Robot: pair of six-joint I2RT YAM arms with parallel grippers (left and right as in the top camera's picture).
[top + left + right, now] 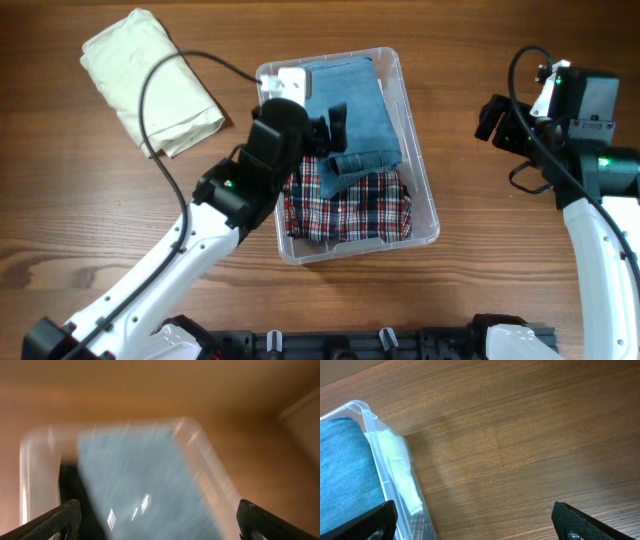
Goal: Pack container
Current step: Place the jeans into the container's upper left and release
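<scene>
The clear plastic container (425, 190) stands mid-table. A folded blue denim garment (350, 110) lies in its far half and a red plaid garment (350, 205) in its near half. My left gripper (335, 122) is open and empty, over the denim at the container's left side. The left wrist view is motion-blurred but shows the denim (140, 480), the container rim (200, 450) and my open fingers (160, 517). My right gripper (490, 118) is open and empty over bare table to the right of the container. Its wrist view (475, 515) shows the container corner (367, 412) and denim (342, 475).
A folded cream cloth (150, 80) lies on the table at the far left, outside the container. A white piece (400, 470) shows through the container wall in the right wrist view. The wooden table (500, 230) spreads around the container.
</scene>
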